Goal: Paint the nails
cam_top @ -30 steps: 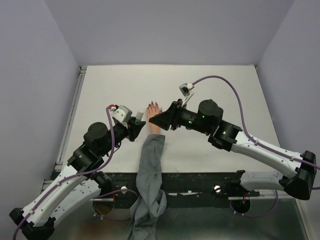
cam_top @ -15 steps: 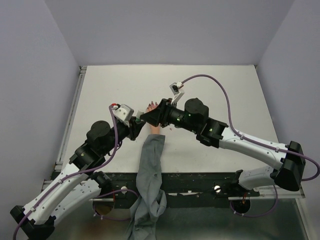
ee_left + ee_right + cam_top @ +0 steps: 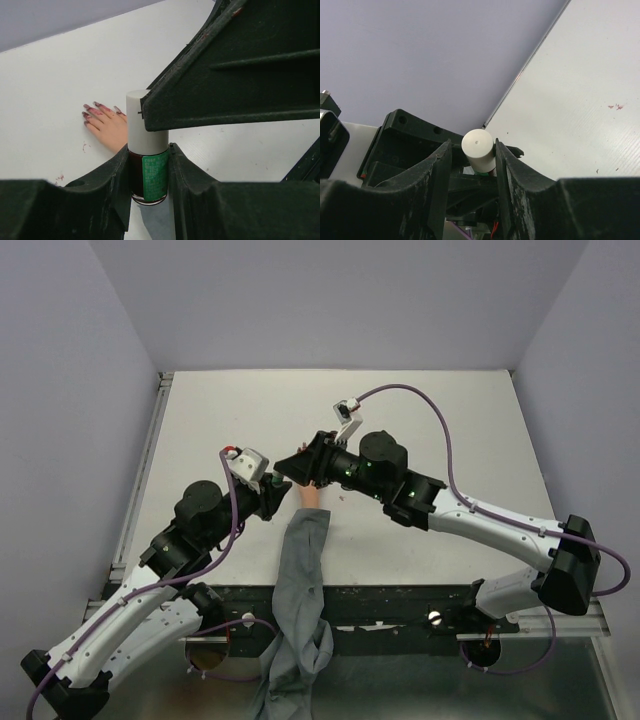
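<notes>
The peach mannequin hand (image 3: 107,127) lies flat on the white table, and its dark red-purple nails (image 3: 92,111) point away. In the top view only its wrist (image 3: 311,497) shows, above the grey sleeve (image 3: 300,570). My left gripper (image 3: 149,150) is shut on a small dark bottle (image 3: 150,175) with a green label and holds it upright well above the table, near the hand. The bottle's white cap (image 3: 478,150) stands between the jaws of my right gripper (image 3: 473,146), which is open, with a thin gap on one side. The two grippers meet above the hand (image 3: 283,476).
Small red paint specks mark the table (image 3: 60,177) and also show in the right wrist view (image 3: 615,106). A raised rail (image 3: 150,450) runs along the table's left edge. The sleeve hangs over the near edge between the arm bases.
My right arm has swung left and brought its jaws round the bottle's cap, covering the hand's fingers in the top view. My left arm has barely moved.
</notes>
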### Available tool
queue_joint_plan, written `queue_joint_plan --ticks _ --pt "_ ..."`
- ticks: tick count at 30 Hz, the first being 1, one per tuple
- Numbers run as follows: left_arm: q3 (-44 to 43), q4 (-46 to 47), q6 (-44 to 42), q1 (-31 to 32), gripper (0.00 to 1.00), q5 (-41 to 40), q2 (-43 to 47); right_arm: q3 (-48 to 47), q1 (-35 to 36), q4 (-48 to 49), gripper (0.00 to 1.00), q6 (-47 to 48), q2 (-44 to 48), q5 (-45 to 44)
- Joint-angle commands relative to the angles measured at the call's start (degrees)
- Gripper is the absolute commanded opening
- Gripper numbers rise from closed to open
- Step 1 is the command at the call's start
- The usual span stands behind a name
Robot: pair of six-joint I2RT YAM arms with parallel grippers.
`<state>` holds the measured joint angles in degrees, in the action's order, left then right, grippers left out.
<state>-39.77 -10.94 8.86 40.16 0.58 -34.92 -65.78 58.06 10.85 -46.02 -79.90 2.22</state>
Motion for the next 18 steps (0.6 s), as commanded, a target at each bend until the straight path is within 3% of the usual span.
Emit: queue_joint_plan --ticks 1,13,18 --pt "-0.9 -0.2 0.0 0.2 0.00 -0.7 -0.3 -2.9 0.3 1.2 0.46 -0.1 -1.6 -0.2" --pt "-1.0 -0.1 0.4 0.2 0.00 2.0 -0.6 -3.7 0.3 0.0 0.41 0.8 -3.2 0.4" --pt "-0.7 0.5 0.5 0.1 0.00 4.6 0.1 -3.2 0.4 -0.5 0.30 2.0 -3.4 0.7"
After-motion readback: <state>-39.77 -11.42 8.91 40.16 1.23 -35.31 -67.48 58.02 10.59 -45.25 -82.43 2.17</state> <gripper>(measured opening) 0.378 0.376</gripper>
